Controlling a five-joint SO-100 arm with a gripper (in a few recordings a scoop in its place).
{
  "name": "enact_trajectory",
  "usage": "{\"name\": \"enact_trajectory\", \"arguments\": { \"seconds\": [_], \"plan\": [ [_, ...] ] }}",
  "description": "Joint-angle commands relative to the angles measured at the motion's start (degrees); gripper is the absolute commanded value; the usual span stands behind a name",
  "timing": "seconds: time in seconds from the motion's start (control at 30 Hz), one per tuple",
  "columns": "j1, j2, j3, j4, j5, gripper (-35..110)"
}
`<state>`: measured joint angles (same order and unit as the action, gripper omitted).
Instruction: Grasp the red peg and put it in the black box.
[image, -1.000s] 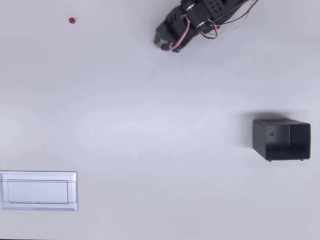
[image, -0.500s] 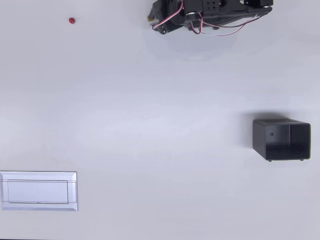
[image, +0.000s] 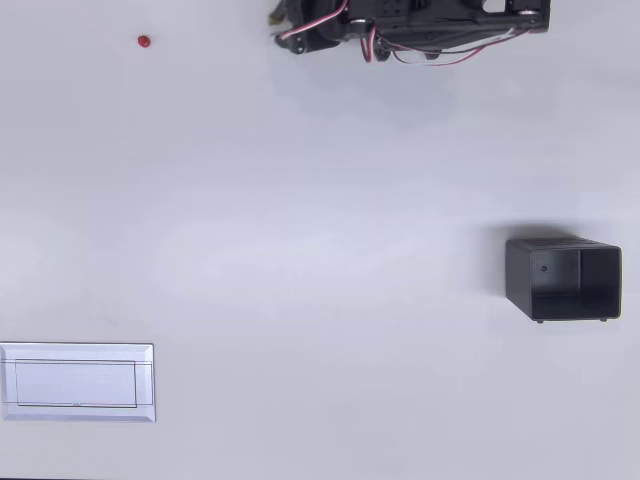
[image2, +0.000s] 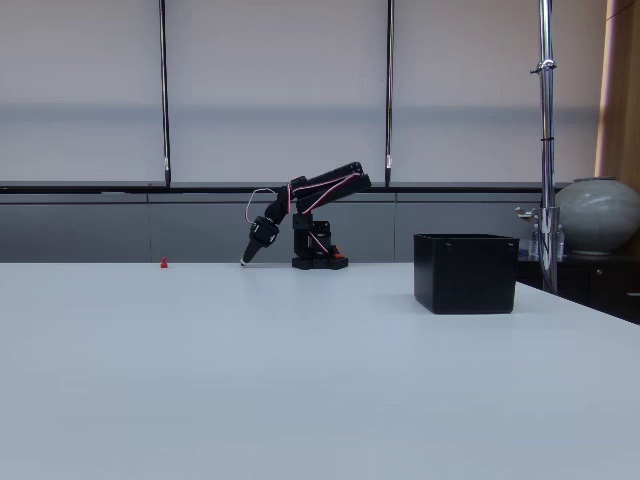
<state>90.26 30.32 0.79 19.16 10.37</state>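
Swinging along the desk's far edge, the jaws (opening too small to tell, nothing held) have neared the peg, the box waiting well apart.

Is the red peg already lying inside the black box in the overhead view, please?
No, the red peg sits on the bare table near the top left, far from the black box at the right.
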Motion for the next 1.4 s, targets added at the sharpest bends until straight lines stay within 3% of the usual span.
{"name": "enact_trajectory", "arguments": {
  "seconds": [0.0, 0.47, 0.8, 1.17, 1.27, 1.37],
  "plan": [
    [-1.41, 9.58, 0.7, -13.45, -3.52, 6],
    [1.23, 40.17, 2.72, -55.11, -5.27, 12],
    [0.18, 60.38, 15.82, -60.91, -0.7, 9],
    [0.09, 69.08, 17.84, -73.21, -6.33, 8],
    [0.09, 72.42, 19.25, -77.78, -10.02, 20],
    [0.09, 74.88, 20.3, -81.04, -12.04, 21]
  ]
}}
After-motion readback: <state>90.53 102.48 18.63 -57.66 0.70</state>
